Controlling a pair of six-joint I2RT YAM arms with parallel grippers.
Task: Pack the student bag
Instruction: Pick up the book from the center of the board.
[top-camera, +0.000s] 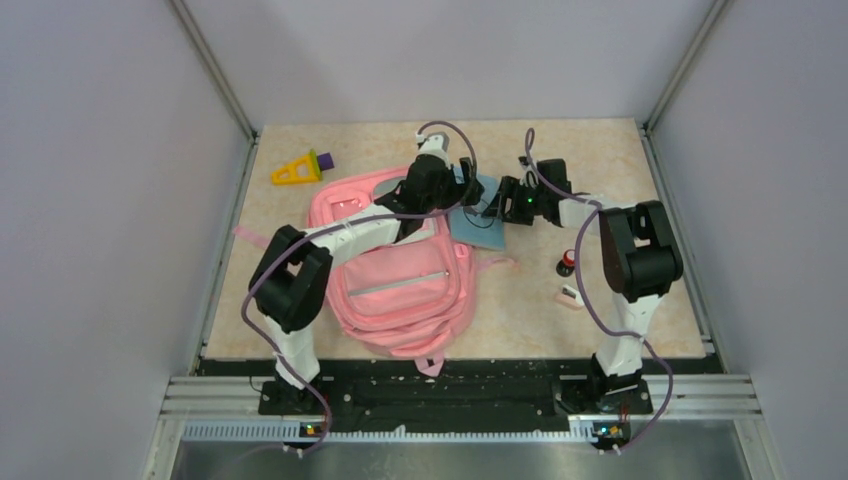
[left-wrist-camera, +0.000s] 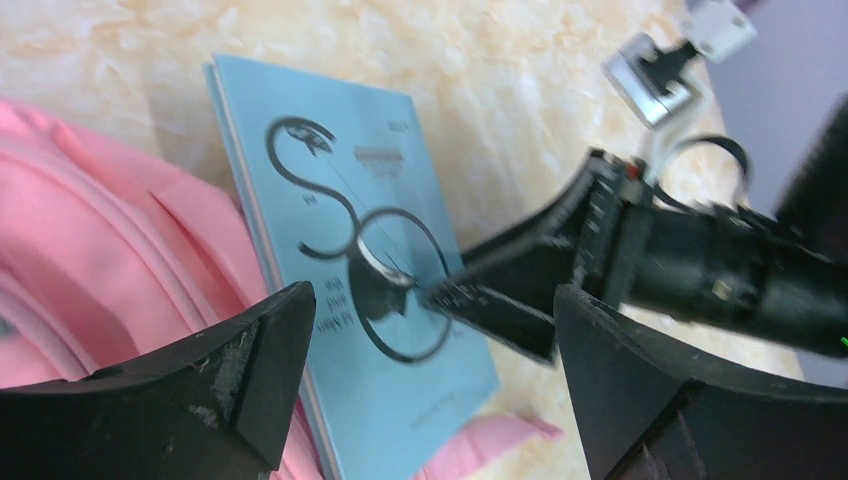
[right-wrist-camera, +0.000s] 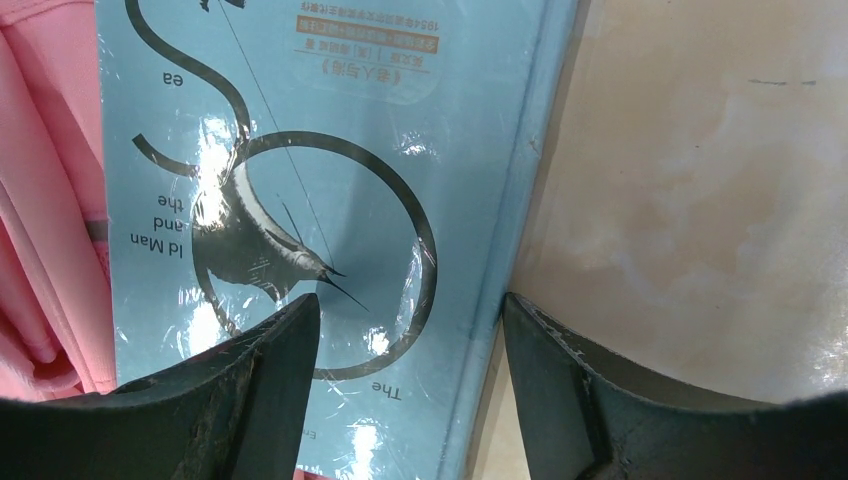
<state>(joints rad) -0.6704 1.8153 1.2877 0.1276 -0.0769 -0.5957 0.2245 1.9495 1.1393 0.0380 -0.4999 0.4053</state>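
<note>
1. The student bag (top-camera: 400, 285) lies centre-left; your left gripper (left-wrist-camera: 435, 305) hangs open by its top-right corner.
2. The blue book (right-wrist-camera: 330, 150) rests against that corner.
3. Your right gripper (right-wrist-camera: 410, 320), jaws apart, straddles the book's outer edge: lower, then pinch squarely.

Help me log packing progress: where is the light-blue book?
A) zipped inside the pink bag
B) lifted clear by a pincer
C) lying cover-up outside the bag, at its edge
C: the book lies cover-up at the edge of the student bag, outside it, not lifted.
</note>
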